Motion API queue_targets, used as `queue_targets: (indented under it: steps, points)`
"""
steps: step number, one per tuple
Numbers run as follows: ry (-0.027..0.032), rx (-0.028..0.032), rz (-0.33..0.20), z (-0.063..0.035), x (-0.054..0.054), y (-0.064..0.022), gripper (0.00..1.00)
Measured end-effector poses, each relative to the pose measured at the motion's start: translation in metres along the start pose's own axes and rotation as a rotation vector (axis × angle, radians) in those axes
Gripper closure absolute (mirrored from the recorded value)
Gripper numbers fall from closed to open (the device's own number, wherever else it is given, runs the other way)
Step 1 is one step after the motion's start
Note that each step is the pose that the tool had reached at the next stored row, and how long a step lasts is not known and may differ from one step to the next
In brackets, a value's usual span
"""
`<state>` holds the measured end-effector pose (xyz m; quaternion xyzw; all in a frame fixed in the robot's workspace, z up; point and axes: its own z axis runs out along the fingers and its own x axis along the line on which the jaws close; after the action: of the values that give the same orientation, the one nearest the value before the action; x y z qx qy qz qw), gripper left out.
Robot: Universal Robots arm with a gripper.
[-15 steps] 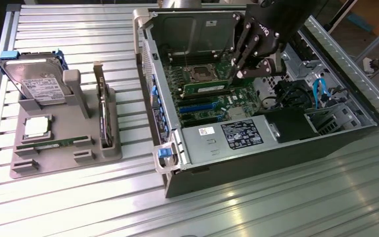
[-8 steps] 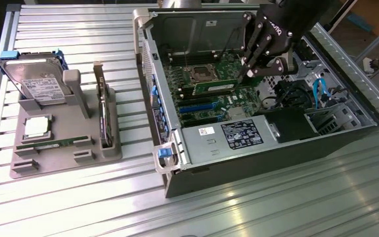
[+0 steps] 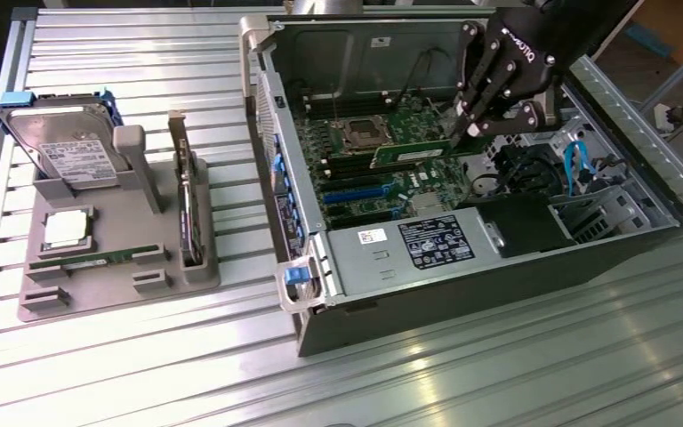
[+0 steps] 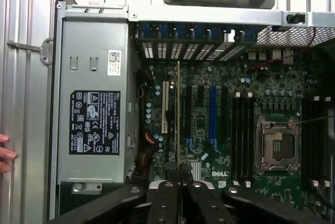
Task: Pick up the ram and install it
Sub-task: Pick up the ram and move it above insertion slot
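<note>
gripper: fingers nearly together, clamped on one end of the ram | ram: green stick held on edge inside the open computer case, over the motherboard just beside the processor socket | contact with a slot: cannot tell

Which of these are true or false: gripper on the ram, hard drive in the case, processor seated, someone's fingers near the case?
1. The gripper is shut on the ram above the motherboard. True.
2. The hard drive sits inside the case. False: it stands in the grey holder outside the case.
3. The processor is seated in the motherboard socket. False: it lies on the grey holder.
4. A person's fingers are beside the case. True.
</note>
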<state>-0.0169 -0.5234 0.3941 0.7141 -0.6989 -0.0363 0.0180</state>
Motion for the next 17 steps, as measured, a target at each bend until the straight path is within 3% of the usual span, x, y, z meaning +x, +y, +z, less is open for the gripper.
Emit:
queue_targets:
  steps: [11,17]
  points:
    - [-0.0002,-0.0001,0.0,-0.0002,-0.0004,-0.0024,0.88]
    - [-0.0001,-0.0001,0.0,0.0002,-0.0079,-0.0025,0.88]
